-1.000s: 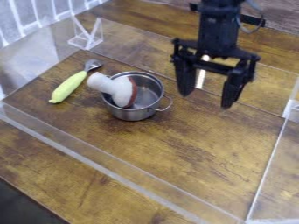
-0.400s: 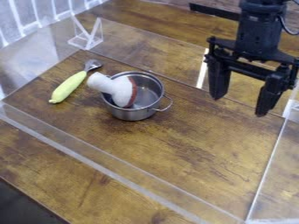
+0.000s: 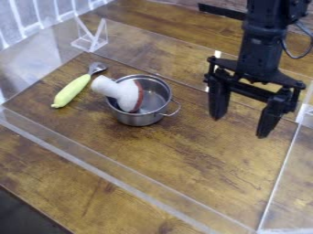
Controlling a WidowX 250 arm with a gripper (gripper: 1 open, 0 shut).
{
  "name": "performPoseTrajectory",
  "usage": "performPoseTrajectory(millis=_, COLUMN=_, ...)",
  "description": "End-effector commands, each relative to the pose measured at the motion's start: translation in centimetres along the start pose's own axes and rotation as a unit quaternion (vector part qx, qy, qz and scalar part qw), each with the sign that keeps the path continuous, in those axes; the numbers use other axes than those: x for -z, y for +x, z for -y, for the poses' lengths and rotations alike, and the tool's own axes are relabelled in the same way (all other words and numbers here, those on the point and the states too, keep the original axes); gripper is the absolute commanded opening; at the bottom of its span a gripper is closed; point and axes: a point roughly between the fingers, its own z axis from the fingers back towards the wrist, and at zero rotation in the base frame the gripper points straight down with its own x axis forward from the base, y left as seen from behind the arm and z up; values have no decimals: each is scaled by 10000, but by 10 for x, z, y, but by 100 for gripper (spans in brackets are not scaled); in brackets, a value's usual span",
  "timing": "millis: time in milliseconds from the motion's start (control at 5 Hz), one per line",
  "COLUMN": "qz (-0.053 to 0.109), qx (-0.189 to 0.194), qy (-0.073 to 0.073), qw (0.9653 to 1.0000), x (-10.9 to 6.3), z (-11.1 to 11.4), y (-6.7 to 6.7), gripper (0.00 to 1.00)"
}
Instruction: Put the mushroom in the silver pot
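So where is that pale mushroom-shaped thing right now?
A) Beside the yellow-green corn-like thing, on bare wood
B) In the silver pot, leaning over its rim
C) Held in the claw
B: the mushroom leans over the rim of the silver pot.

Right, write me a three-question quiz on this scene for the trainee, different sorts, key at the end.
1. True or false: the mushroom lies on the wooden table, outside the silver pot.
2. Multiple choice: what is the long yellow-green thing beside?
a) the tool
b) the pot, on its mushroom side
c) the pot, on the side nearest the arm
3. Fill in the blank: the tool is ______, with its fingers spread apart.

Key: 1. false; 2. b; 3. open
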Motion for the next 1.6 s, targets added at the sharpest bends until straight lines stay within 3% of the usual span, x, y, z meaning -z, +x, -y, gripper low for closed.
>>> performPoseTrajectory(millis=0, qz=561, qx=-199, qy=-119, qw=9982, x=-47, z=-13, y=-1, gripper=0)
performPoseTrajectory(millis=200, qz=617, qx=-390, qy=-144, qw=9972, x=-58, z=-24, y=-1, gripper=100)
performPoseTrajectory(millis=600, qz=669, qx=-137, qy=-200, qw=9975, x=-63, z=-27, y=2, gripper=100)
performPoseTrajectory(millis=800, qz=592, qx=-57, qy=-209, qw=9980, x=-59, z=-30, y=2, gripper=100)
performPoseTrajectory(millis=1200, qz=434, qx=675, qy=-201, qw=9966, x=-43, z=-24, y=15, gripper=100)
performPoseTrajectory(millis=1400, qz=380, qx=566, qy=-212, qw=9975, x=-37, z=-25, y=13, gripper=100)
